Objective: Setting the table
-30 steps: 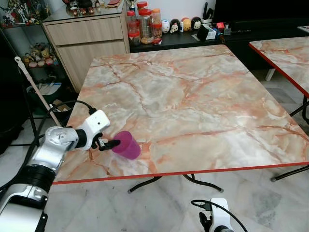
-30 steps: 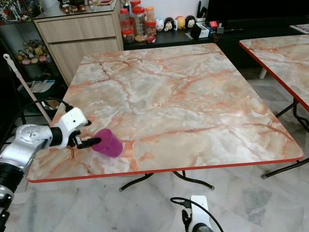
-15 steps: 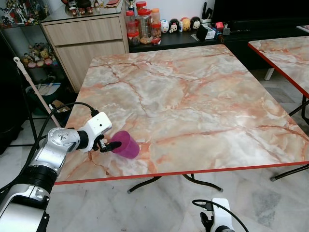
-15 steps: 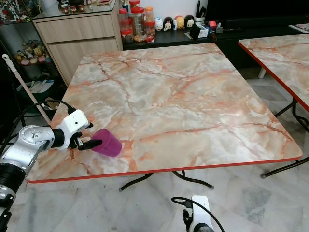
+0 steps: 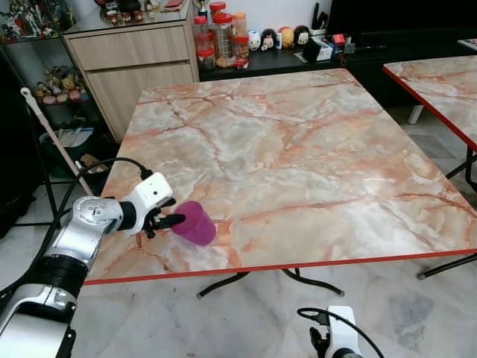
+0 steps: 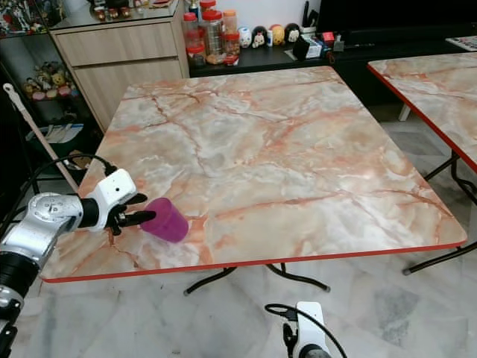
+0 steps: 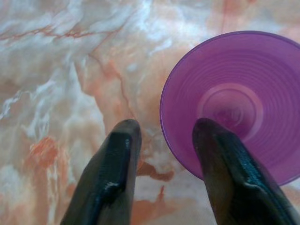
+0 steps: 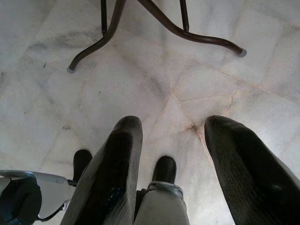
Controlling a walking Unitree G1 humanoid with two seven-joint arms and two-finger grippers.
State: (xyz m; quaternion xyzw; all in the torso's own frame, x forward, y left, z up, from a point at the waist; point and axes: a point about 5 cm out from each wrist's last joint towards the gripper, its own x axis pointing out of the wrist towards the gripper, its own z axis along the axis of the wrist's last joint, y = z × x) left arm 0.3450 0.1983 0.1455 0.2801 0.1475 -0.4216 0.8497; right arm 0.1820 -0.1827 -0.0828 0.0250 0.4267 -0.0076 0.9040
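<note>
At the near left corner of the marble-patterned table [image 5: 298, 149], a purple cup [image 5: 195, 223] stands upright, mouth up. The cup sits close to the red front edge and well apart from anything else on the surface.

The left gripper [image 5: 165, 219] is level with the cup's mouth. Its two black fingers [image 7: 112, 178] are spread apart. In the left wrist view one finger reaches inside the rim while the other stays outside, over bare tabletop beside the cup, so the rim wall lies between them without being clamped. Whether either finger touches the plastic cannot be told.

Handling notes, by judgement:
- The cup looks like thin moulded plastic: light, stiff enough to keep its shape, smooth and probably slippery.
- Standing upright, it can tip over. A push from one finger alone may send it toward the table edge.
- The best hold is the rim wall, one finger inside and one outside, closed gently. A hard squeeze may flex the wall or make it pop free.
- Once held, it must be kept upright while being set down.

The right gripper [image 8: 173, 164] hangs idle below table height, fingers apart, pointing at the tiled floor [image 8: 47, 93] near the table legs [image 8: 154, 18].

A wooden cabinet [image 5: 134, 67] stands beyond the table's far left corner.
</note>
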